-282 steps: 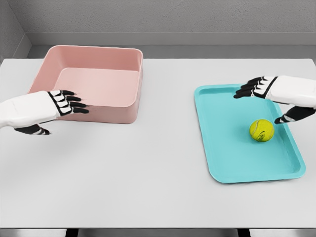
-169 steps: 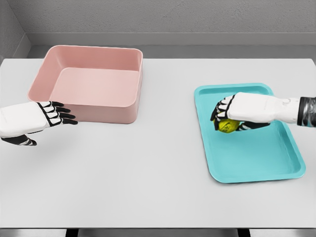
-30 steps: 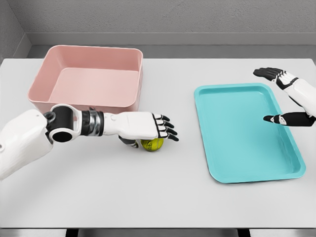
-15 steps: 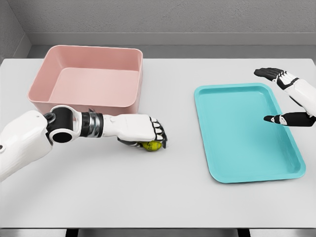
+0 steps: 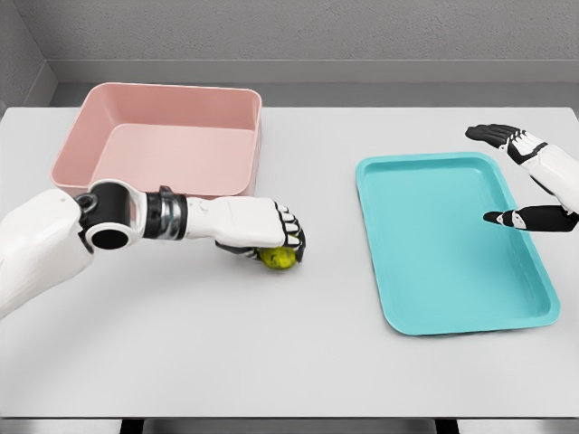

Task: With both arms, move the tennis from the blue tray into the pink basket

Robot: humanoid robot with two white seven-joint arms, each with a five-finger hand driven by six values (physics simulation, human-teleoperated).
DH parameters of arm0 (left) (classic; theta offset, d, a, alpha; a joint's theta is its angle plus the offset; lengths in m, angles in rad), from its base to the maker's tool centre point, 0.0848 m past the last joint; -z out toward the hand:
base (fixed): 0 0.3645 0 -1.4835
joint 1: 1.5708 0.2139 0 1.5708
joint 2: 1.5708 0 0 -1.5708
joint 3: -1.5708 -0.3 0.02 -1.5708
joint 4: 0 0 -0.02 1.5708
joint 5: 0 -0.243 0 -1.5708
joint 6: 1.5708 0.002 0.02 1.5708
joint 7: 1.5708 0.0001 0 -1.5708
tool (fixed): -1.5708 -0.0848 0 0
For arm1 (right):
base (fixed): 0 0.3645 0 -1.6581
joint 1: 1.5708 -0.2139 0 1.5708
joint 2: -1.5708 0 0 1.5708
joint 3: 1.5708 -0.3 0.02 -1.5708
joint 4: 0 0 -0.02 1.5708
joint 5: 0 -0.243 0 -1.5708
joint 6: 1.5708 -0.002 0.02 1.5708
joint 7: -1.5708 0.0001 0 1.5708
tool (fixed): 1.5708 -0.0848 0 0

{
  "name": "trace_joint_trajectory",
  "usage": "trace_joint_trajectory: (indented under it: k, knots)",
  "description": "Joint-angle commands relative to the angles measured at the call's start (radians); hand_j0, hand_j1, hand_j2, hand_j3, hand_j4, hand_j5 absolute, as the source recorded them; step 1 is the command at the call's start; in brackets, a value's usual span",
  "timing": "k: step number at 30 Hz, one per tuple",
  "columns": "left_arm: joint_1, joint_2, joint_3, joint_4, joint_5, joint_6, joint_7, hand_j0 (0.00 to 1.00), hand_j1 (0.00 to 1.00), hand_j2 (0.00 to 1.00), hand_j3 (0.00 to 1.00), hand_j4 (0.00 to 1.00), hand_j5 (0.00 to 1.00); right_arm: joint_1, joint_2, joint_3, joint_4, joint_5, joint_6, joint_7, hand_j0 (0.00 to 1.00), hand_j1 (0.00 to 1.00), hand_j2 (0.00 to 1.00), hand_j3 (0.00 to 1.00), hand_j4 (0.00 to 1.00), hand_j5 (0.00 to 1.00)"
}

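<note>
Head view: the left hand (image 5: 262, 233) has closed its fingers (image 5: 291, 237) over the tennis ball (image 5: 279, 258), which earlier lay under an open palm on the worktop (image 5: 298, 353), just in front of the pink basket (image 5: 163, 149). It is already being lifted. The right hand (image 5: 525, 181) hovers with fingers spread beside the blue tray (image 5: 452, 298).

We are seeing open counter (image 5: 298, 353) across the whole front and in the lane between the pink basket (image 5: 167, 149) and the blue tray (image 5: 452, 240). Our left hand (image 5: 267, 231), closed around the tennis ball (image 5: 279, 258), is sitting just in front of the basket's tall near wall, which is blocking a low path inward. Our right hand (image 5: 525, 176), fingers spread, is hanging over the tray's far right edge.
</note>
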Motion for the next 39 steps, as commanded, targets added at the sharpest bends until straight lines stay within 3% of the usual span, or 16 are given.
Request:
trace_joint_trajectory:
  k: [1,28,39]
  knots:
    - [-0.002,0.004,0.0,-0.002,0.025,0.002,0.0,0.56,0.56,0.56,0.56,0.56,0.56,0.0,-0.001,0.0,0.0,-0.007,0.003,-0.001,1.0,1.0,1.0,1.0,1.0,1.0]
    - [-0.107,0.035,0.001,-0.011,0.065,0.002,0.0,0.55,0.55,0.55,0.55,0.55,0.55,0.0,-0.001,0.001,0.0,-0.009,0.003,-0.001,1.0,1.0,1.0,1.0,1.0,1.0]
    - [-0.158,0.078,0.004,-0.025,0.122,0.002,-0.001,0.55,0.55,0.55,0.55,0.55,0.55,0.0,-0.001,0.001,0.0,-0.009,0.003,-0.001,1.0,1.0,1.0,1.0,1.0,1.0]
